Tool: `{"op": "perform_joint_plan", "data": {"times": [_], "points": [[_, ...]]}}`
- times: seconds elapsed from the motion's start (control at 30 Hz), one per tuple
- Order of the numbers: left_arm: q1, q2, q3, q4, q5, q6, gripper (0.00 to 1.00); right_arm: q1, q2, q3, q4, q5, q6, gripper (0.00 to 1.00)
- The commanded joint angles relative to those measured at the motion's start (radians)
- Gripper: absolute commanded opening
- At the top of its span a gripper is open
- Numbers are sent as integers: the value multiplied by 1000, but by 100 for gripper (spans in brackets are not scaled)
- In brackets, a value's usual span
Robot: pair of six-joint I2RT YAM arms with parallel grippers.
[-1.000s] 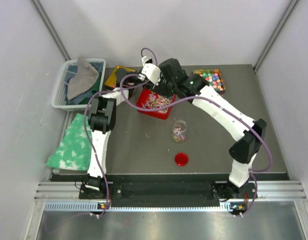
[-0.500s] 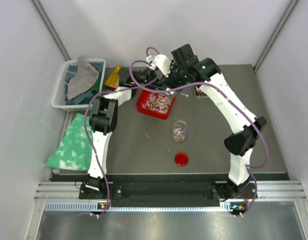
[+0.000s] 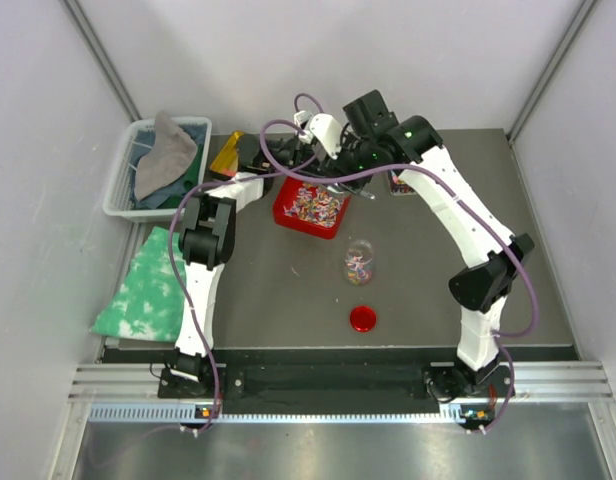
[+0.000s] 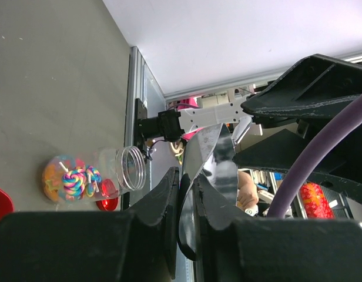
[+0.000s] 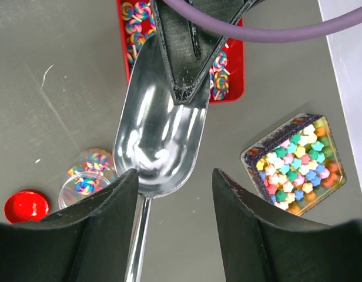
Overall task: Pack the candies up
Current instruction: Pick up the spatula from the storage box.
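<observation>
We see the left hand [image 4: 185, 176] pinching a metal scoop [image 5: 160, 126] near the candies [image 5: 134, 23], the right hand [image 5: 175, 174] spread, apparently clear of its handle.

- The left arm [image 3: 201, 235] reached far forward and rightward, its end effector [image 4: 184, 183] clamped on a metal scoop [image 5: 160, 138].
- The right arm [image 3: 458, 215] arched leftward beside it, its end effector [image 5: 175, 176] facing down, fingers spread apart.

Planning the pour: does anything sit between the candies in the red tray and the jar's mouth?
Nothing visible does. The jar stands open, its red lid lying apart, with bare table between it and the red tray holding the candies.
</observation>
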Motion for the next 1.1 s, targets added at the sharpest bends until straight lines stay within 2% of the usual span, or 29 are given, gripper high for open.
{"op": "perform_joint_plan", "data": {"times": [0.0, 0.23, 0.47, 1.07], "points": [[11, -57, 43, 396, 139, -69, 0, -9, -83, -7, -100, -52, 25, 53], [11, -49, 46, 397, 139, -69, 0, -7, -149, -26, -104, -104, 88, 52], [13, -42, 71, 397, 138, -82, 0, -9, -183, -179, -28, -99, 114, 50], [11, -43, 65, 397, 138, -84, 0, 11, -189, -320, 293, 77, 171, 34]]}}
